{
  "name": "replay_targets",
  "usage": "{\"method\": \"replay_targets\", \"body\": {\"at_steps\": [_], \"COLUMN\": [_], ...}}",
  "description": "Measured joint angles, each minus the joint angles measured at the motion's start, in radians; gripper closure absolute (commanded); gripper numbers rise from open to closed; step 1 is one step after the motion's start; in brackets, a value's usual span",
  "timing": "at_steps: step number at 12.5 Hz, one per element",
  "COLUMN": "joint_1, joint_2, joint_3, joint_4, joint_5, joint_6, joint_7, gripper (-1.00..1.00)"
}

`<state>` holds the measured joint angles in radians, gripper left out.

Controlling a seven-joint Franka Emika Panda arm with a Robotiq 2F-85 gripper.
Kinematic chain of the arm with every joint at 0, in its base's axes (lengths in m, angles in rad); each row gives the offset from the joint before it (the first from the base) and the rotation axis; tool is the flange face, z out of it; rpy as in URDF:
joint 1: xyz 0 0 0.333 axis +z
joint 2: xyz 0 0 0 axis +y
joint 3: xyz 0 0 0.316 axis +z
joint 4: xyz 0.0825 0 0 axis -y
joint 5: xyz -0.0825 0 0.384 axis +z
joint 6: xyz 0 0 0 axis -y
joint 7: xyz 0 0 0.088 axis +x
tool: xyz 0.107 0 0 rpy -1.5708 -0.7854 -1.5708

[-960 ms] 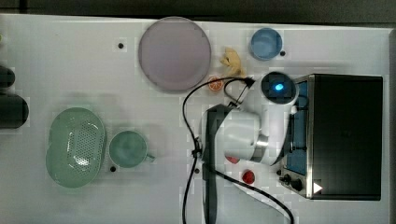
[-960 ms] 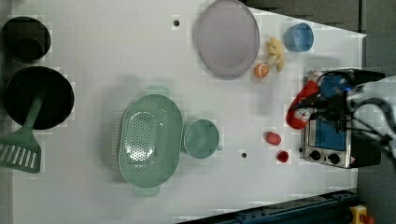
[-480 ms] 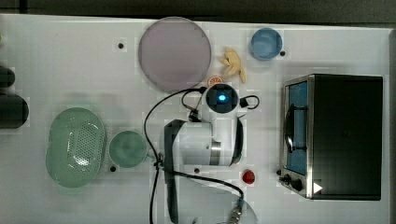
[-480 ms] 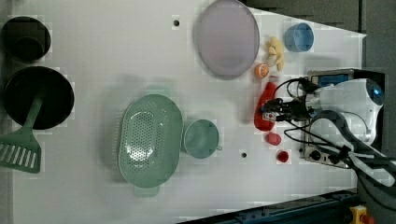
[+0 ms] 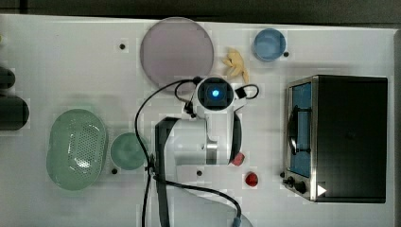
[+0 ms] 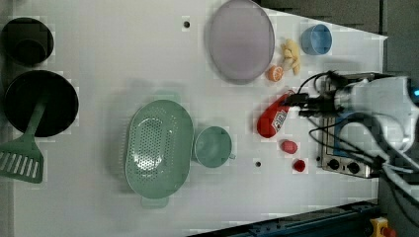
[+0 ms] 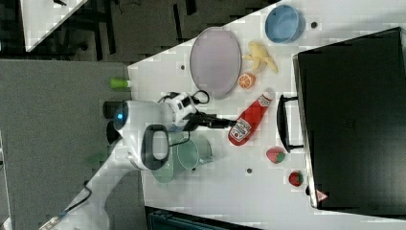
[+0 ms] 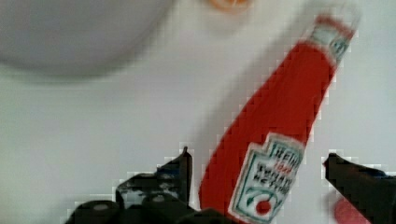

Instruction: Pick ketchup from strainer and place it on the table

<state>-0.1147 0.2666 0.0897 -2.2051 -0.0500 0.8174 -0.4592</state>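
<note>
Now the ketchup lies on the table, jaws apart.

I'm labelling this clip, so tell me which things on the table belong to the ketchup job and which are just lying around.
Part of the job:
ketchup, lying on the table
strainer, nothing in it
gripper, open, a finger on each side of the bottle

Lying about:
teal cup
lilac plate
blue bowl
banana
orange slice
two strawberries
toaster oven
black pan
green spatula
</note>
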Motion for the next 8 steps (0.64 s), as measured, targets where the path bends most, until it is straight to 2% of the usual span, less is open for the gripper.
{"method": "replay_targets", "body": {"at_steps": [3,8], "joint_1": [-0.016,-0.030], "joint_2": [-0.053,-0.100], "joint_3": [-0.014,-0.029], "joint_4": [0.182,0.515], "joint_5": [0.009,0.001], "joint_6": [-0.133,-0.503], "joint_7": [0.041,0.232], "gripper": [-1.00,-1.00]}}
